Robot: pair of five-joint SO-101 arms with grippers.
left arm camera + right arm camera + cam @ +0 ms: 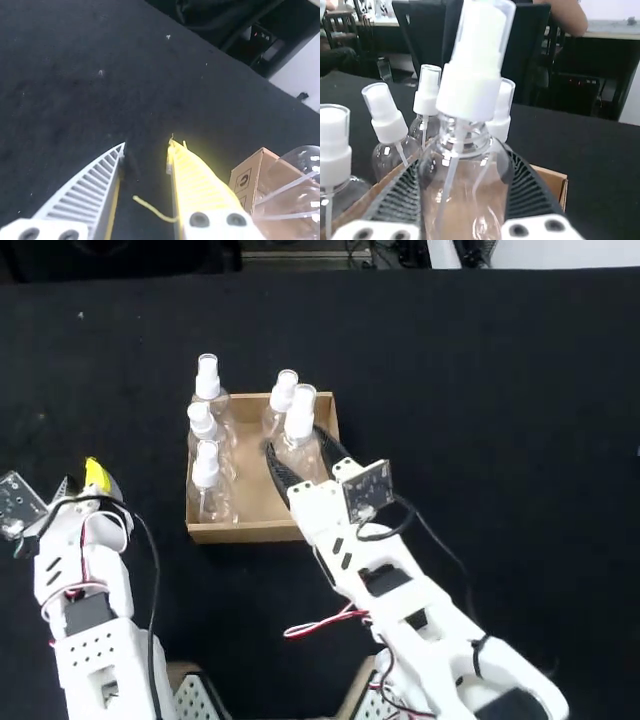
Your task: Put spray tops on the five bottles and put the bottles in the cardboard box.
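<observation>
The cardboard box point(255, 528) stands on the black table with several clear bottles in it, each with a white spray top. Three stand along its left side point(205, 472) and one at the back point(284, 392). My right gripper point(300, 455) is over the box's right side, its black fingers point(532, 187) shut on the fifth bottle point(465, 190), which stands upright with its spray top point(472, 70) on. My left gripper point(146, 147) is open and holds nothing, low over bare table left of the box point(249, 176); its yellow finger point(95, 473) points away from me.
Black cloth point(480, 390) covers the table all around the box. Red and white wires point(320, 622) hang from the right arm near the front edge. Chairs and a desk stand in the room behind the table.
</observation>
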